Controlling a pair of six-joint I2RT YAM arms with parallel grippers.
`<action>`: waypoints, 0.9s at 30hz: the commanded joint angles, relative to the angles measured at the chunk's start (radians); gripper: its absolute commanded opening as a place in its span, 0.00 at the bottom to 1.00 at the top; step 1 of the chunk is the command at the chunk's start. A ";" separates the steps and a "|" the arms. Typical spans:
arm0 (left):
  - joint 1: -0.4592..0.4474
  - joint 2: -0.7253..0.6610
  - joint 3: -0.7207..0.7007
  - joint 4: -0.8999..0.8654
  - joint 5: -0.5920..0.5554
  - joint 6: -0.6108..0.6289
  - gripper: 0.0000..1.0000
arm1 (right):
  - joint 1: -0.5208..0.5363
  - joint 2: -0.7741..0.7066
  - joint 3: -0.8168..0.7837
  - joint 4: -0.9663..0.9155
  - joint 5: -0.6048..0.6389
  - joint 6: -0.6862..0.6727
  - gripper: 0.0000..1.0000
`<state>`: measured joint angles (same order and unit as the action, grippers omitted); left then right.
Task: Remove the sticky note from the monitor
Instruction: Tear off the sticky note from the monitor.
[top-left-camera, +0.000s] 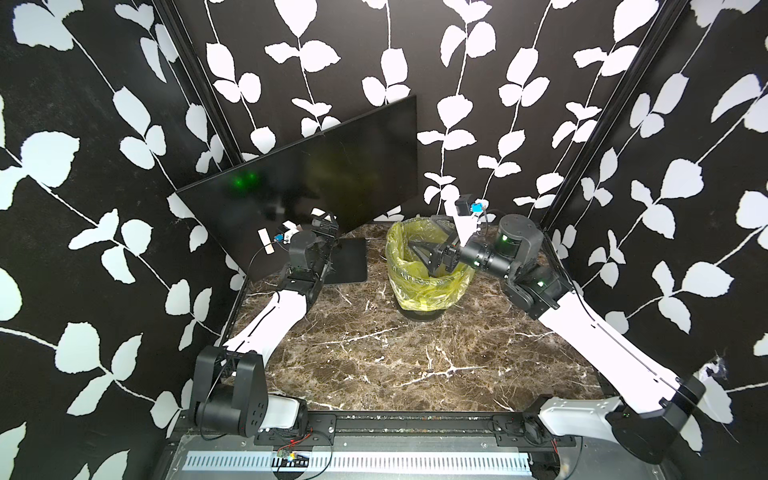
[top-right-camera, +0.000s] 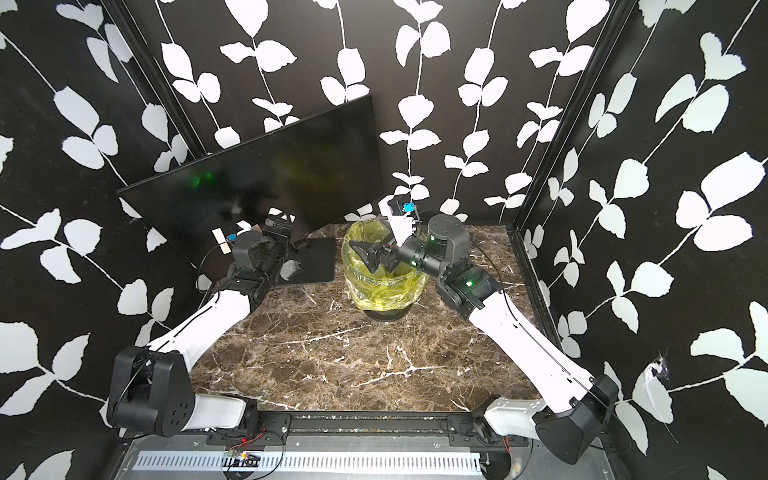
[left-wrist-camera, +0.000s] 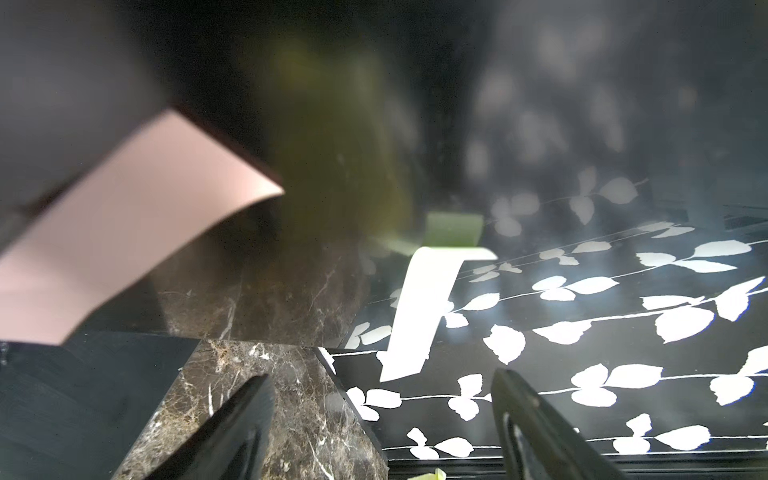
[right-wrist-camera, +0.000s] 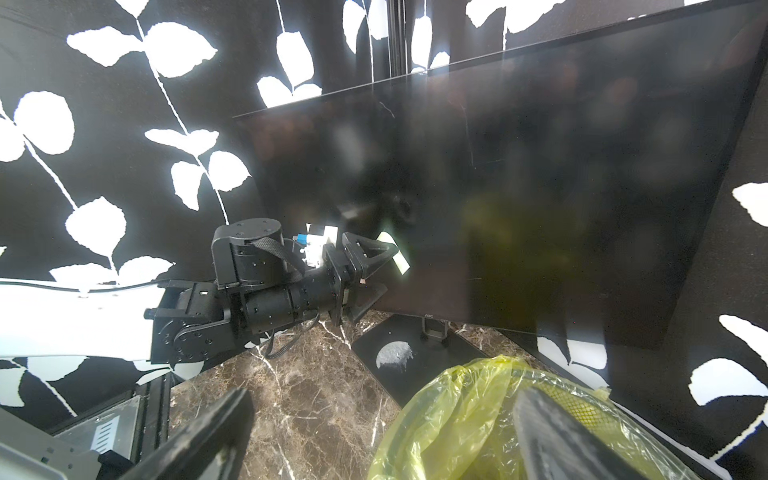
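Your left gripper (left-wrist-camera: 382, 374) gapes wide at the far-left monitor (top-left-camera: 332, 166) | sticky note (right-wrist-camera: 395, 257) low on the screen, just ahead of its jaws, not yet peeled | right gripper (top-left-camera: 419, 257) open, empty, over the bin (top-left-camera: 399, 232).

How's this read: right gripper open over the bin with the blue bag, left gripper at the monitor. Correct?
One slip: the bag in the bin is yellow, not blue; both top views show it. The rest holds: right gripper open over the bin, left gripper at the monitor.
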<state>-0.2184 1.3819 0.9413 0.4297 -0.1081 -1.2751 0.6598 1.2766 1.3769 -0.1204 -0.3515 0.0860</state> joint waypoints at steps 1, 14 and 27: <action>-0.004 0.023 0.030 0.081 -0.025 -0.010 0.80 | 0.008 -0.007 0.027 0.018 0.023 -0.018 1.00; -0.004 0.071 0.087 0.115 0.003 -0.030 0.66 | 0.007 -0.014 0.022 0.016 0.042 -0.028 1.00; -0.004 0.055 0.111 0.026 0.042 -0.029 0.46 | 0.008 -0.020 0.010 0.027 0.049 -0.024 1.00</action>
<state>-0.2295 1.4715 1.0447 0.4759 -0.0750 -1.3144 0.6598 1.2762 1.3769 -0.1268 -0.3134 0.0639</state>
